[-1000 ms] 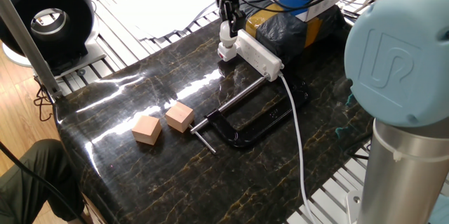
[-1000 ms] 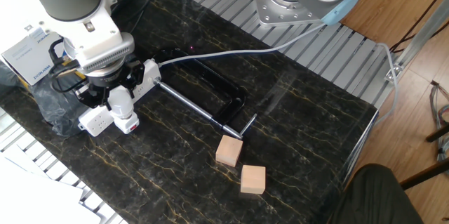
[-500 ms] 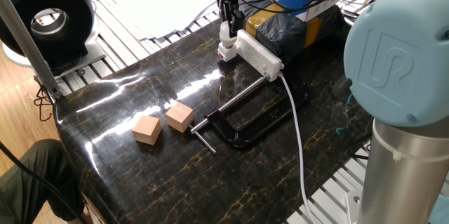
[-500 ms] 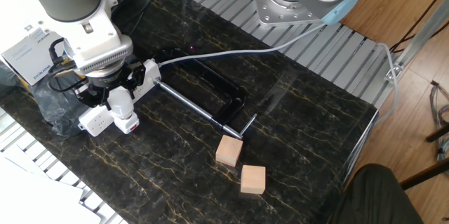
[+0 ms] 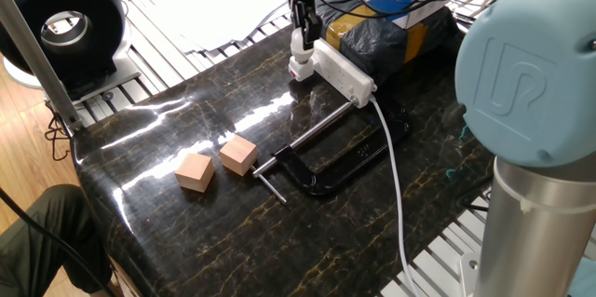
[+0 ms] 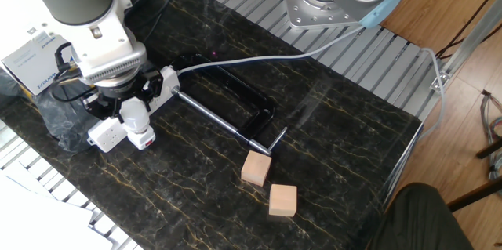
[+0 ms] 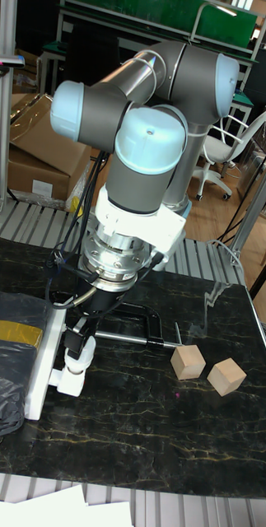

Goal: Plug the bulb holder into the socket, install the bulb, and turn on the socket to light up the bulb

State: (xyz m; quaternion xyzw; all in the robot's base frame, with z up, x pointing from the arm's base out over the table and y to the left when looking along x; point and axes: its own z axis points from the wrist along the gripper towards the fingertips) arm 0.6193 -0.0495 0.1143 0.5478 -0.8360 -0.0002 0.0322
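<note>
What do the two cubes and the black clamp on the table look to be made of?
The two cubes look like bare, matte wood: pale tan faces. The clamp looks like black-coated metal, with a bright steel-like screw rod; glossy highlights suggest it, though painted finish hides the base material.

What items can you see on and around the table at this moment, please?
socket: one, white, far side of table, held by clamp
bulb holder: one, white with red mark, plugged partway along socket
bulb: one, white, on the bulb holder, in the tool
wooden cubes: two, tan, near the clamp handle
clamp: one, black, mid-table
black bag: one, behind the socket
ring-shaped black device: one, off the table
tool: one, black fingers around the bulb
</note>
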